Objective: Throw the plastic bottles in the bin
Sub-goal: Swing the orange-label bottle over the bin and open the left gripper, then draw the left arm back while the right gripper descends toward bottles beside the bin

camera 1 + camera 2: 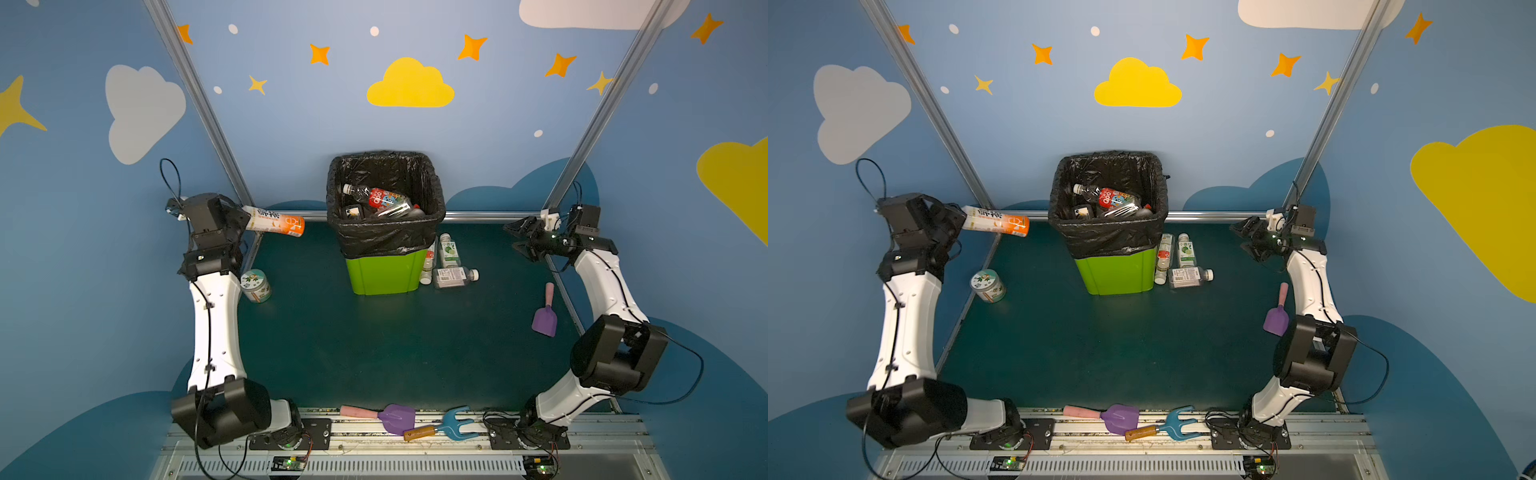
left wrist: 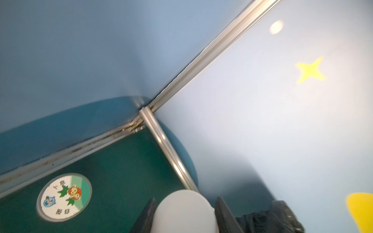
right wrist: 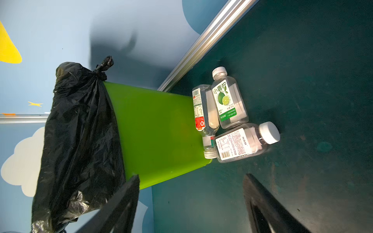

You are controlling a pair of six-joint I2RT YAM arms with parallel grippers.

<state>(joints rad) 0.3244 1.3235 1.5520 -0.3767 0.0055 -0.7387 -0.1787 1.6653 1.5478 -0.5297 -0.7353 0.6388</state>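
Left gripper (image 1: 244, 219) clamped on orange bottle (image 1: 276, 221) by its white end. I've got it level at 10 o'clock, nose toward bin (image 1: 384, 272) at 12, guessing for easy swing-over. Right gripper (image 1: 512, 237) jaws apart, empty, aimed at three bottles (image 1: 449, 266) at 1, just beside bin.

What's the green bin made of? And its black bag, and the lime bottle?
The bin looks like hard plastic: smooth, evenly green, slightly shiny. The black bag seems thin plastic film: crinkled, glinting, knotted at one corner. The lime bottle is probably clear plastic: see-through walls, glossy label, white cap.
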